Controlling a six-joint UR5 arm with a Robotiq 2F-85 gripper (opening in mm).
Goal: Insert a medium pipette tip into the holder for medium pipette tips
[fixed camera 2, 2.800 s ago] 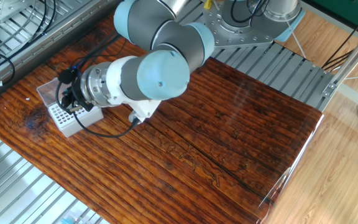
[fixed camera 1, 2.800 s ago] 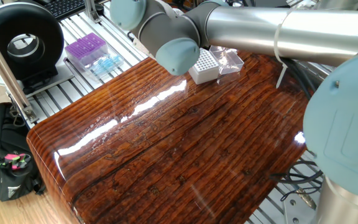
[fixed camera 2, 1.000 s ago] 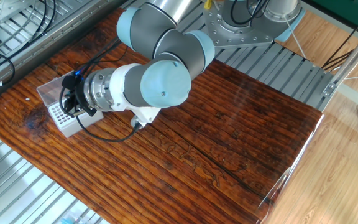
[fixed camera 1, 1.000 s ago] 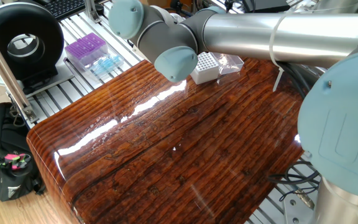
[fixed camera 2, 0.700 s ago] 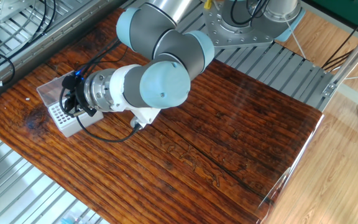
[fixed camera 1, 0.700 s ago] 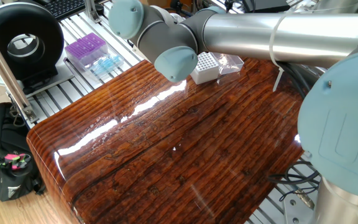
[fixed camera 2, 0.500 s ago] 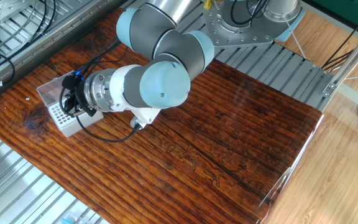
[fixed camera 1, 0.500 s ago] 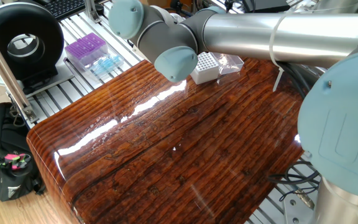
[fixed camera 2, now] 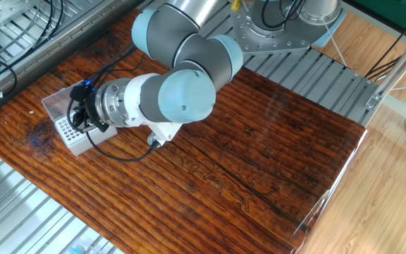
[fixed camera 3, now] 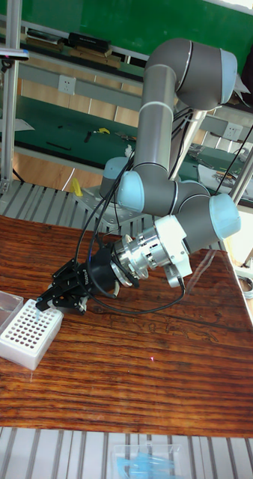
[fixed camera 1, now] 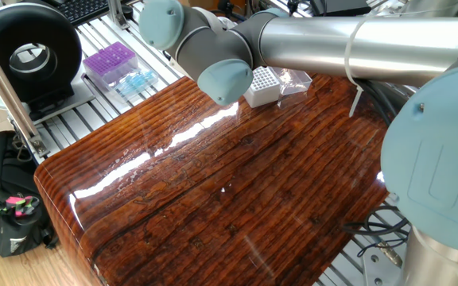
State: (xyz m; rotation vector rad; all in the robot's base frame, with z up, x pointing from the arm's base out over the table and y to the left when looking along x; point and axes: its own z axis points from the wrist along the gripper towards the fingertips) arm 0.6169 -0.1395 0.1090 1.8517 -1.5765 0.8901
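The holder for medium pipette tips (fixed camera 3: 28,334) is a white block with a grid of holes, and its clear lid (fixed camera 3: 2,306) lies open beside it. It also shows as the holder (fixed camera 2: 74,137) and the holder (fixed camera 1: 262,84) in the two fixed views. My gripper (fixed camera 3: 46,307) hangs tilted over the holder's top edge, its black fingers close together. A thin pale medium pipette tip (fixed camera 3: 39,316) points down from them onto the grid. In the other fixed view the gripper (fixed camera 2: 77,121) sits right above the block. In one fixed view the wrist hides the gripper.
A purple tip box (fixed camera 1: 110,61) and a heap of light-blue tips (fixed camera 1: 137,81) lie on the metal rails left of the wooden table (fixed camera 1: 237,191). A black round device (fixed camera 1: 29,54) stands at the far left. The arm's elbow (fixed camera 2: 182,92) hangs by the table's right edge.
Since 2.8 s ago the wrist has shifted slightly, bringing the gripper closer over the holder. Over the last second nothing has visibly moved.
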